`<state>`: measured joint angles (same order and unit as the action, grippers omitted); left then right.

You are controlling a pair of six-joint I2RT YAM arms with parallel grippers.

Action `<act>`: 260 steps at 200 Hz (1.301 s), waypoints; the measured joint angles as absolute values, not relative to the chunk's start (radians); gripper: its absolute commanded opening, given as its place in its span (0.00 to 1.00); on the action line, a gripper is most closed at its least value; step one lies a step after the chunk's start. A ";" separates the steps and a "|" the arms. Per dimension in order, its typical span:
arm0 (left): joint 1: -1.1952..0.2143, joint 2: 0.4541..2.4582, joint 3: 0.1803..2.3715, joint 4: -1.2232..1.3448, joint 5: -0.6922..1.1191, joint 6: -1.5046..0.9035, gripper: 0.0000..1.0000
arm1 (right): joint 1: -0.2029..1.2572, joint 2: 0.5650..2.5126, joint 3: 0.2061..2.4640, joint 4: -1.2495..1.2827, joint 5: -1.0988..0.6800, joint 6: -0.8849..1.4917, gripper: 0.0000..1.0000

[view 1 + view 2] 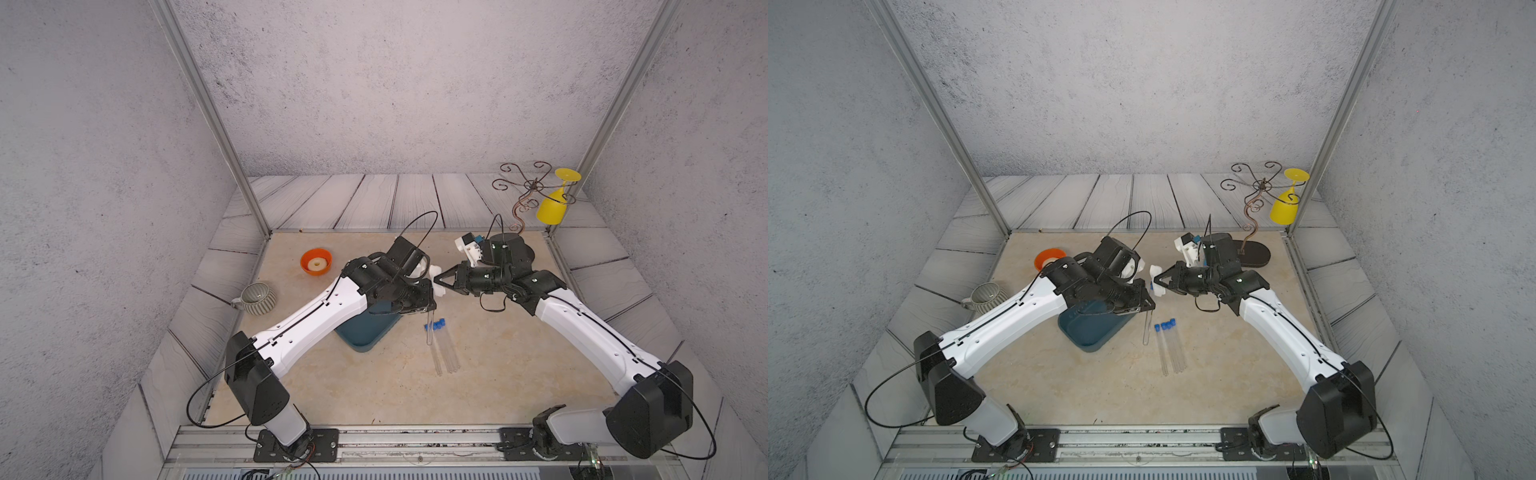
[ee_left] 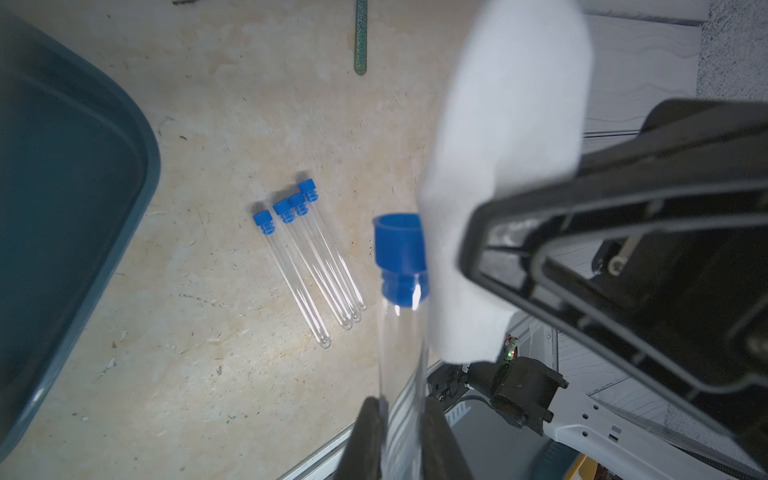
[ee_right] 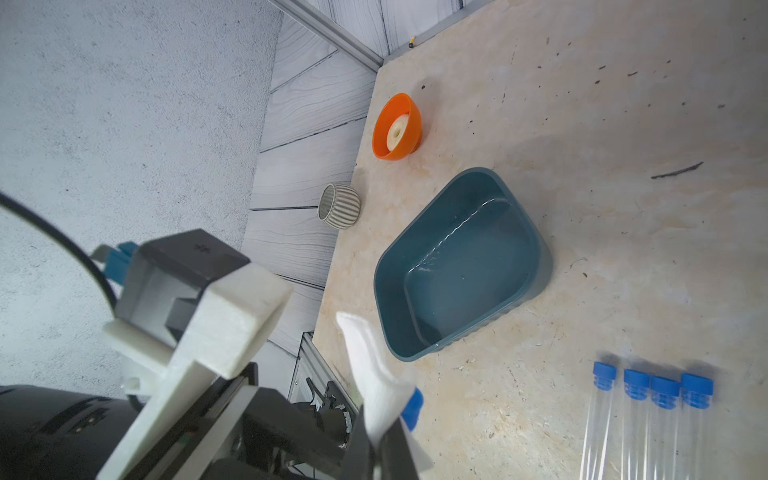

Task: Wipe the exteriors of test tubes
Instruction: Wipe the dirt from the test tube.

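Left tool (image 2: 402, 415) is clamping the clear lower end of a tube (image 2: 401, 336), holding it above the counter (image 2: 249, 104). Right tool (image 3: 379, 444) is pinching a white cloth (image 2: 511, 145), which is resting against the tube by its blue cap. Four more tubes (image 2: 316, 266) are lying side by side on the counter, near the tub (image 2: 62, 208).

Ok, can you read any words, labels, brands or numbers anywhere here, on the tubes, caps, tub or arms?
No readable text anywhere.
The test tubes on the table, the held test tube, the blue caps, the teal tub and the white cloth: all plain, no print.
Small mark on the black housing: too small to read.
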<state>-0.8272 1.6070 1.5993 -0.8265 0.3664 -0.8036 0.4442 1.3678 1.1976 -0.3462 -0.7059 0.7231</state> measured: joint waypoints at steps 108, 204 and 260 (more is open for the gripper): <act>-0.827 1.607 1.599 -0.849 0.363 -0.804 0.16 | 0.440 1.385 1.175 -0.353 -0.701 0.669 0.05; -0.827 1.607 1.599 -0.838 0.359 -0.788 0.16 | 0.447 1.291 1.098 -0.393 -0.689 0.710 0.05; -0.827 1.608 1.600 -0.826 0.360 -0.785 0.16 | 0.478 1.265 1.098 -0.378 -0.689 0.762 0.05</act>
